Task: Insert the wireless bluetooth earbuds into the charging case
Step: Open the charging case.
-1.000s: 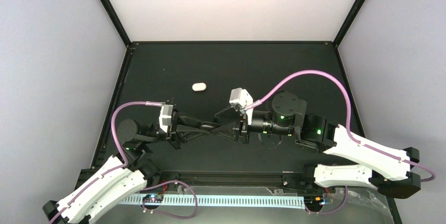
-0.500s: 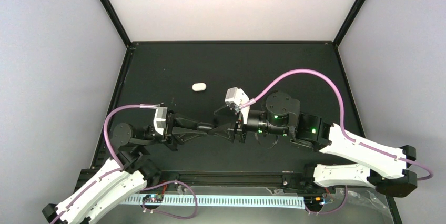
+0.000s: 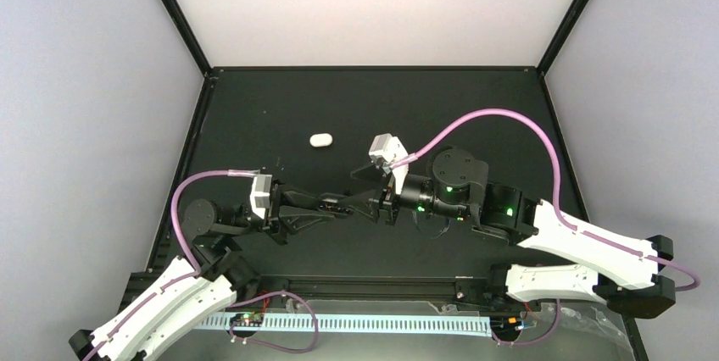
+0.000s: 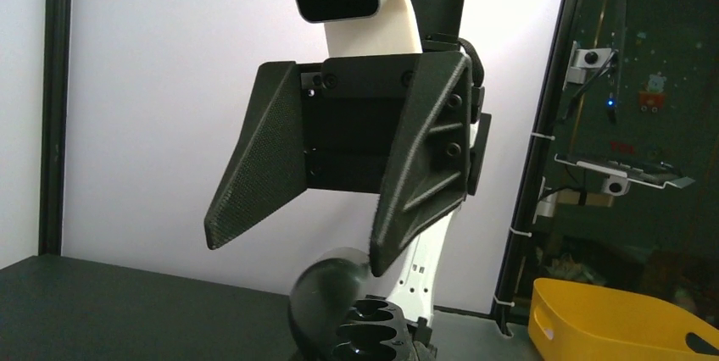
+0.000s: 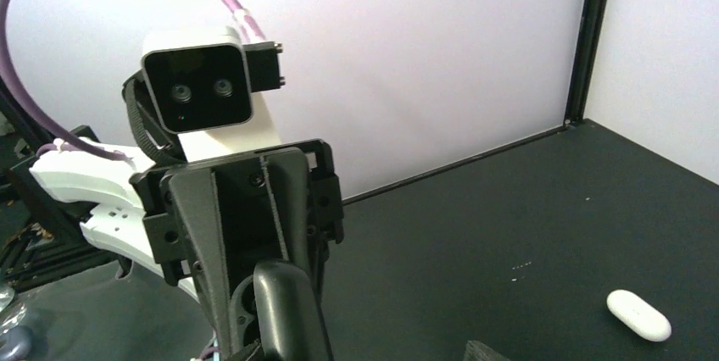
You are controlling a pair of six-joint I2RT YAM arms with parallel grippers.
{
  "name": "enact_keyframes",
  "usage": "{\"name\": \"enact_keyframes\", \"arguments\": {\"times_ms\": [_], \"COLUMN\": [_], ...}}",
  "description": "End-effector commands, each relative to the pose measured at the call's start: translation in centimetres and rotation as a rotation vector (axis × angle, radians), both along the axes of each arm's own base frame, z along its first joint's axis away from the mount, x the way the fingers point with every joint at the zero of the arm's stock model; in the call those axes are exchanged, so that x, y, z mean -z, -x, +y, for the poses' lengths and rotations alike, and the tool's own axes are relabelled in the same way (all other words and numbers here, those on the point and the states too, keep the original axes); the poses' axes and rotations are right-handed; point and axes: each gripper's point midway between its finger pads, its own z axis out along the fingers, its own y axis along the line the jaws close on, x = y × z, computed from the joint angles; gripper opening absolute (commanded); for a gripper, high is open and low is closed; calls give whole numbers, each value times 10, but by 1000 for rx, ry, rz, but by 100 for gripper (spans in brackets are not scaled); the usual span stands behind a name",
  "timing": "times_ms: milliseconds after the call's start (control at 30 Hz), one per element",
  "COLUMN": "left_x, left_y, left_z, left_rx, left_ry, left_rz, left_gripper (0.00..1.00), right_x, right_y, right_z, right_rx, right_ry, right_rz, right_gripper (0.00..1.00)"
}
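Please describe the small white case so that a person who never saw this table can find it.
Look at the black table from above. Just beyond where the left arm and right arm meet, slightly left, lies a small white case. It is the only white thing on the dark surface: pill-shaped, closed, touching nothing.

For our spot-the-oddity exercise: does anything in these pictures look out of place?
Odd: the open black case sits off the table in the left pincer, sockets seemingly empty, no earbuds visible. A white case lies alone.
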Motion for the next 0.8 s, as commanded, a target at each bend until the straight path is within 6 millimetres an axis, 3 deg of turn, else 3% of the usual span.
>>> {"name": "enact_keyframes", "arguments": {"times_ms": [0, 233, 500, 767], "left_x": [-7, -5, -1, -3], "left_y": [11, 9, 8, 10], "left_z": [4, 5, 7, 9], "left_rx": [20, 6, -9, -6], "left_ry": [15, 15, 15, 20], "left_rz": [-49, -42, -25, -22], "left_gripper": [2, 1, 2, 2], "right_x": [-21, -25, -31, -11], "right_y": [-9, -9, 6, 18], "right_z": [-8, -16, -18, 1], "right_rx": [63, 81, 2, -105], "right_ry": [-57, -76, -103, -22], "right_rz": [-9, -6, -5, 14], "right_gripper": [60, 60, 61, 61]}}
